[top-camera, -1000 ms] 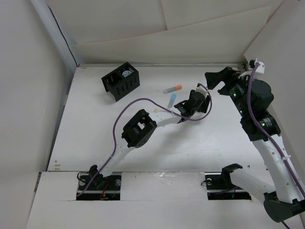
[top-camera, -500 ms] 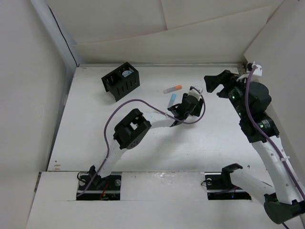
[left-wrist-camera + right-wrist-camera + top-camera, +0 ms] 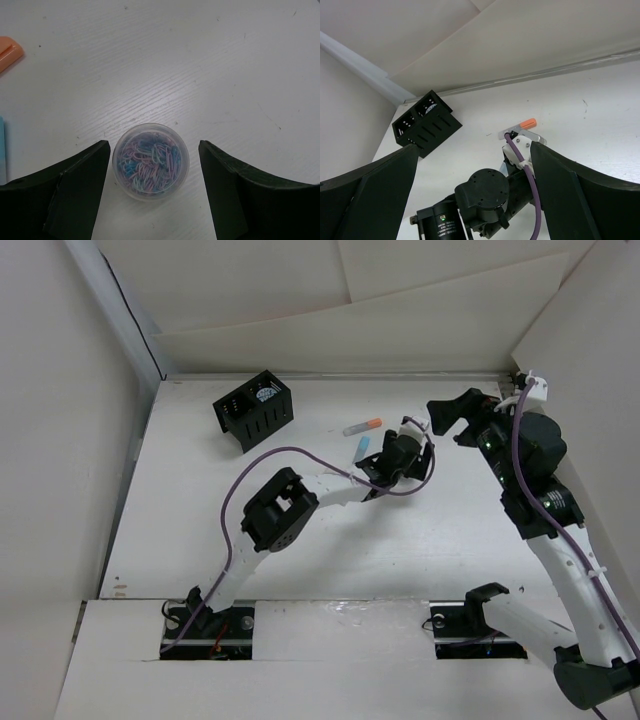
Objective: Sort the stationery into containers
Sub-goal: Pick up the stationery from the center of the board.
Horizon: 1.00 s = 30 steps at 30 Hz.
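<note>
Clear plastic and packed with pink and blue paper clips, a small round tub [image 3: 151, 161] stands upright on the white wood-grain tabletop [image 3: 215, 60], low in the middle of the left wrist view. The left gripper [image 3: 153, 146] straddles it with its black fingers [image 3: 75, 190] set moderately wide. A thin strip of table shows on each side of the tub, narrower on the left, so nothing is gripped. At the upper left corner of that view sits the orange tip of a grey marker-like stick [image 3: 362, 426], and a light blue stick [image 3: 362, 448] shows as a sliver at the left edge. In the overhead view the two sticks lie close together just left of the left gripper, near the centre of the frame. The small black slotted box organiser [image 3: 255, 410] stands in the upper left of the table, well apart from them. One of its compartments holds something pale and speckled, too small to name. The right gripper [image 3: 474, 146] is held above the table at the right of the overhead view, its jaws spread wide with nothing between them.
</note>
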Each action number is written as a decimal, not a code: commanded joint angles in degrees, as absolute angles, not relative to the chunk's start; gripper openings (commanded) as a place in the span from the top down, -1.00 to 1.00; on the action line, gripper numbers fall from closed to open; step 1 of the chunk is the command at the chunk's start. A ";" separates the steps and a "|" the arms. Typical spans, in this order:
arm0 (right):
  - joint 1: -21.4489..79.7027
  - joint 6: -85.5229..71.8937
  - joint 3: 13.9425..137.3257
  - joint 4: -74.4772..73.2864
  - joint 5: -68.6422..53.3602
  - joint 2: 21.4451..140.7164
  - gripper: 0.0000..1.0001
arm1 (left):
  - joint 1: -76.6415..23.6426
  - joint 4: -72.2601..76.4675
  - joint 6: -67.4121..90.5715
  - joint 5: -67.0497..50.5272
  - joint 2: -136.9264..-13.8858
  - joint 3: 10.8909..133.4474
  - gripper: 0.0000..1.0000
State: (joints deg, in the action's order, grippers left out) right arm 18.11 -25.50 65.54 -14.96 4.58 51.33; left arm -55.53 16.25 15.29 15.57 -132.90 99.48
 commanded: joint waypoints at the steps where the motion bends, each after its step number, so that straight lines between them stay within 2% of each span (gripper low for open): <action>1: 18.63 -25.49 65.30 -12.48 4.13 50.62 -0.99 | -55.81 14.77 14.50 16.70 -133.59 103.09 -0.37; 13: 18.63 -25.49 65.30 -12.48 4.66 50.62 -0.99 | -55.81 12.04 14.50 18.36 -136.05 105.47 -0.45; 15: 18.63 -25.49 65.30 -11.96 4.66 50.62 -0.99 | -55.81 12.04 14.50 18.37 -136.05 104.94 -0.29; 16: 18.63 -25.49 65.30 -11.95 4.66 50.62 -0.99 | -55.81 12.04 14.50 18.37 -136.05 104.94 -0.10; 18: 18.63 -25.49 65.30 -11.95 4.66 50.62 -0.99 | -55.81 12.04 14.50 18.37 -136.05 104.94 0.01; 24: 18.63 -25.49 65.30 -11.95 4.04 50.62 -0.99 | -55.81 12.57 14.50 18.37 -132.63 103.01 0.14; 30: 18.63 -25.49 64.61 -11.43 5.09 49.93 -0.99 | -55.03 12.57 15.03 18.37 -125.35 101.87 0.17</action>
State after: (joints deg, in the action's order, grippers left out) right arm 18.11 -25.50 64.75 -14.90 4.51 51.33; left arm -55.46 10.55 14.74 17.39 -135.33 101.95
